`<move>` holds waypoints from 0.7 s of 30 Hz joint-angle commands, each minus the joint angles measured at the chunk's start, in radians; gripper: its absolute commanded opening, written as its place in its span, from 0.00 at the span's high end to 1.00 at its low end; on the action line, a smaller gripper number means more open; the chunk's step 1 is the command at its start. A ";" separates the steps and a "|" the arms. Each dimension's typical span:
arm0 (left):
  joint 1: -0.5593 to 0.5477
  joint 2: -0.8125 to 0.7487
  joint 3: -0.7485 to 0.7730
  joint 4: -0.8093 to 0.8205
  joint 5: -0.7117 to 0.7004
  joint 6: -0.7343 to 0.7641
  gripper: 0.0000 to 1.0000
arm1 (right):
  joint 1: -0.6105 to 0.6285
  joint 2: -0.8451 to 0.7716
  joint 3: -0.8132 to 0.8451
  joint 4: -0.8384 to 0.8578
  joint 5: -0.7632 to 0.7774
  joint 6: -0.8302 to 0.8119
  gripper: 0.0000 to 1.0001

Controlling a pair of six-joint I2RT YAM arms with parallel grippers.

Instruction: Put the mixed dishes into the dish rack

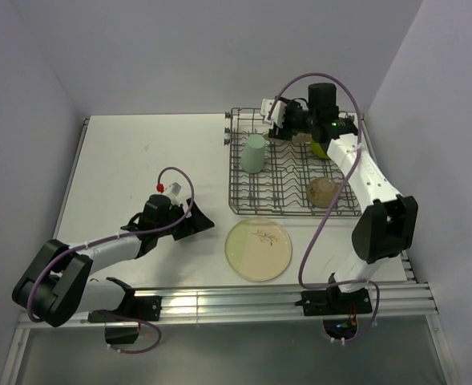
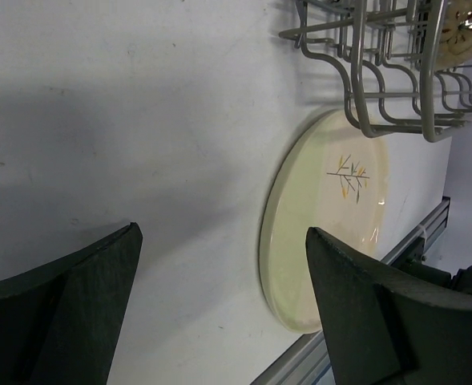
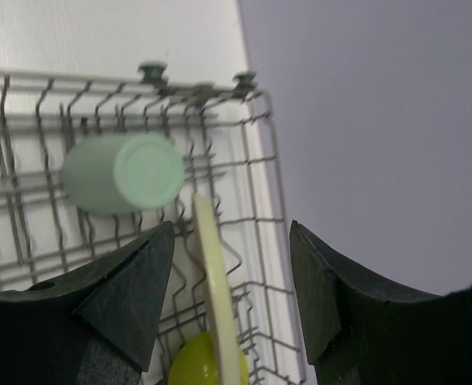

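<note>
The grey wire dish rack (image 1: 292, 186) stands at the back right of the table. A pale mint-green cup (image 1: 255, 152) lies in it on the left, and a small brownish cup (image 1: 322, 191) sits at the front right. My right gripper (image 1: 290, 127) hangs over the rack's back left part. In the right wrist view a cream plate (image 3: 216, 281) stands on edge between its open fingers (image 3: 231, 224), with a gap on each side. A lime-green bowl (image 3: 189, 365) sits behind that plate. A second cream plate with a leaf sprig (image 1: 258, 249) lies flat on the table. My open, empty left gripper (image 1: 206, 218) rests just left of it.
The table's front edge is an aluminium rail (image 1: 244, 301), close in front of the flat plate. White walls close in the table at the back and on both sides. The rack's near corner (image 2: 396, 120) overhangs the flat plate's far rim in the left wrist view.
</note>
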 commanded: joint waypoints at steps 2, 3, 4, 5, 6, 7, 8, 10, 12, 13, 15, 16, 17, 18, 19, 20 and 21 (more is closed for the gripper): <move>-0.054 0.026 0.123 -0.103 0.028 0.016 0.12 | 0.036 -0.127 0.100 0.181 -0.040 0.243 0.33; -0.071 0.033 0.148 -0.148 0.019 0.027 0.13 | 0.036 -0.130 0.124 0.207 -0.047 0.294 0.32; -0.118 0.036 0.174 -0.186 -0.001 0.028 0.13 | 0.036 -0.133 0.166 0.250 -0.040 0.369 0.29; -0.143 0.035 0.207 -0.211 -0.018 0.030 0.15 | 0.034 -0.138 0.181 0.374 -0.038 0.570 0.28; -0.166 0.029 0.220 -0.252 -0.036 0.024 0.16 | 0.031 -0.139 0.194 0.443 -0.038 0.677 0.26; -0.213 0.018 0.229 -0.275 -0.064 0.013 0.16 | 0.033 -0.139 0.210 0.515 -0.024 0.795 0.23; -0.230 -0.005 0.238 -0.297 -0.081 -0.002 0.17 | 0.034 -0.135 0.227 0.586 0.024 1.024 0.18; -0.270 -0.040 0.231 -0.349 -0.096 -0.056 0.18 | 0.045 -0.130 0.310 0.565 0.033 1.220 0.14; -0.303 -0.120 0.206 -0.378 -0.154 -0.103 0.18 | 0.069 -0.179 0.304 0.525 0.072 1.440 0.10; -0.335 -0.150 0.199 -0.425 -0.182 -0.116 0.18 | 0.133 -0.220 0.221 0.522 0.119 1.470 0.06; -0.349 -0.213 0.176 -0.473 -0.216 -0.140 0.19 | 0.244 -0.370 0.110 0.498 0.320 1.415 0.04; -0.365 -0.230 0.162 -0.518 -0.225 -0.147 0.19 | 0.366 -0.461 0.012 0.485 0.392 1.386 0.00; -0.375 -0.259 0.153 -0.533 -0.236 -0.157 0.19 | 0.414 -0.499 -0.024 0.441 0.446 1.366 0.00; -0.385 -0.272 0.145 -0.548 -0.247 -0.168 0.19 | 0.447 -0.533 -0.088 0.407 0.542 1.390 0.00; -0.399 -0.286 0.136 -0.556 -0.253 -0.177 0.19 | 0.473 -0.568 -0.117 0.380 0.580 1.422 0.00; -0.408 -0.301 0.116 -0.541 -0.248 -0.183 0.19 | 0.497 -0.637 -0.144 0.320 0.621 1.504 0.00; -0.412 -0.301 0.107 -0.527 -0.244 -0.200 0.19 | 0.507 -0.673 -0.209 0.301 0.664 1.551 0.00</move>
